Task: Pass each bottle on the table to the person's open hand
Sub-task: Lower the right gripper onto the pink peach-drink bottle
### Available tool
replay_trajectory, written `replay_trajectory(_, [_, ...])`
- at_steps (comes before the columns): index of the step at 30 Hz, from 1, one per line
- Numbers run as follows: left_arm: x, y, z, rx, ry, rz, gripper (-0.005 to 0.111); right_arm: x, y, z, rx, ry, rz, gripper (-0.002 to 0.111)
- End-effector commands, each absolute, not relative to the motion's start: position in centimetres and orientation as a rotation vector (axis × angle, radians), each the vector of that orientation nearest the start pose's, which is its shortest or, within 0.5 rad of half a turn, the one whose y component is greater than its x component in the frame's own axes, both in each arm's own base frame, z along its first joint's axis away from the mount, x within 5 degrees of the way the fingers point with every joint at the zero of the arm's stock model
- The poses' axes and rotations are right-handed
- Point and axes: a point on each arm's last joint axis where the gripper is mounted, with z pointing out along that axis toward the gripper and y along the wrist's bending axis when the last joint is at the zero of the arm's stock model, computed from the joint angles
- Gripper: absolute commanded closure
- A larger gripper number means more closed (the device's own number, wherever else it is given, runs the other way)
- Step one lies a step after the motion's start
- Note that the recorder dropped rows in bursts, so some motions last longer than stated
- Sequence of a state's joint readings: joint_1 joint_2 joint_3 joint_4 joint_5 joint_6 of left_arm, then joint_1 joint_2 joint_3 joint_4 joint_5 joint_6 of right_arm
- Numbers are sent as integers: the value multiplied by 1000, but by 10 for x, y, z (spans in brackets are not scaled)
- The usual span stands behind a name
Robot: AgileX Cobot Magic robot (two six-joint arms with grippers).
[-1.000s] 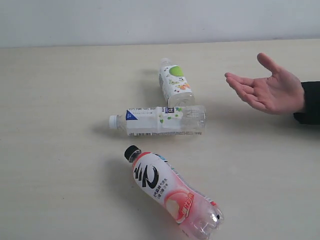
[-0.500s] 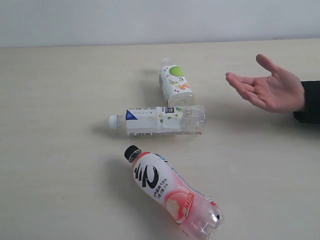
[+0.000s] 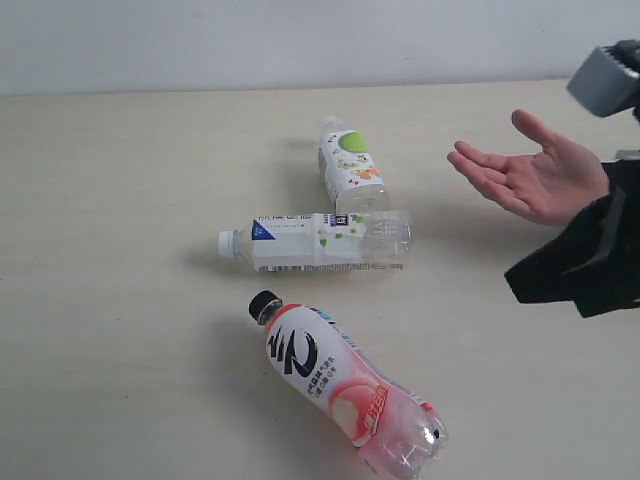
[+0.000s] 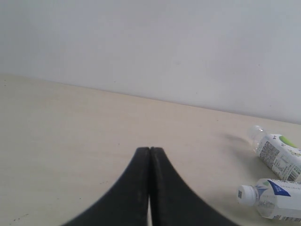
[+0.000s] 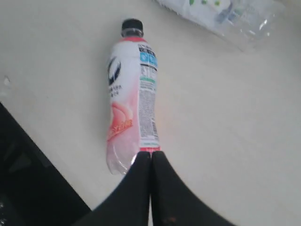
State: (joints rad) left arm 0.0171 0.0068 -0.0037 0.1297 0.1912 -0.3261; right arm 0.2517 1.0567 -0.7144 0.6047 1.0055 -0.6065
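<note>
Three bottles lie on their sides on the table (image 3: 120, 200): a green-labelled one (image 3: 351, 166) at the back, a blue-labelled one (image 3: 320, 240) in the middle, and a pink one with a black cap (image 3: 340, 385) at the front. A fourth bottle is out of view. The person's open hand (image 3: 530, 180) hovers palm up at the right. My right gripper (image 3: 512, 279) is shut and empty, just below the hand. In the right wrist view it (image 5: 150, 153) sits over the pink bottle's (image 5: 131, 103) base end. My left gripper (image 4: 150, 149) is shut and empty, well clear of the green-labelled bottle (image 4: 280, 155) and the blue-labelled bottle (image 4: 273, 200).
A grey block of the right arm (image 3: 605, 78) shows at the top right, above the hand. A pale wall (image 3: 300, 40) runs behind the table. A dark surface (image 5: 28, 188) borders the table's edge in the right wrist view.
My right arm has come into the exterior view from the right, ending below the person's hand. The bottles have not moved and the hand has barely shifted.
</note>
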Motion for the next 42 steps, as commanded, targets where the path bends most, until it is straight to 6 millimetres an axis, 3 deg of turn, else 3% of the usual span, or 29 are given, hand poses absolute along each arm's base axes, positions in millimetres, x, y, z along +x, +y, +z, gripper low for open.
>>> replay_trajectory(1, [56, 3, 196, -203, 1658, -121, 107, 173, 90, 264, -865, 2690, 460, 108])
replay_trajectory(4, [56, 3, 196, -203, 1658, -121, 107, 185, 86, 261, -800, 2780, 67, 108])
replay_trajectory(7, [56, 3, 196, -203, 1658, -121, 107, 189, 93, 261, -753, 2779, -134, 108])
replay_trajectory(10, [56, 3, 196, -203, 1658, -121, 107, 186, 110, 260, -838, 2710, -97, 107])
replay_trajectory(12, [56, 3, 196, -203, 1658, -121, 107, 185, 119, 261, -878, 2656, -63, 99])
replay_trajectory(14, [56, 3, 196, -203, 1658, -121, 107, 183, 128, 261, -902, 2619, -17, 87])
replay_trajectory(19, [56, 3, 196, -203, 1658, -121, 107, 176, 149, 264, -943, 2560, 213, 43])
replay_trajectory(21, [56, 3, 196, -203, 1658, -121, 107, 175, 156, 266, -937, 2529, 325, 32])
replay_trajectory(24, [56, 3, 196, -203, 1658, -121, 107, 175, 164, 264, -953, 2515, 414, 30])
replay_trajectory(31, [56, 3, 196, -203, 1658, -121, 107, 185, 173, 235, -986, 2632, 383, 29])
replay_trajectory(38, [56, 3, 196, -203, 1658, -121, 107, 195, 181, 212, -1029, 2670, 359, 13])
replay_trajectory(42, [56, 3, 196, -203, 1658, -121, 107, 192, 189, 207, -1083, 2661, 385, 12])
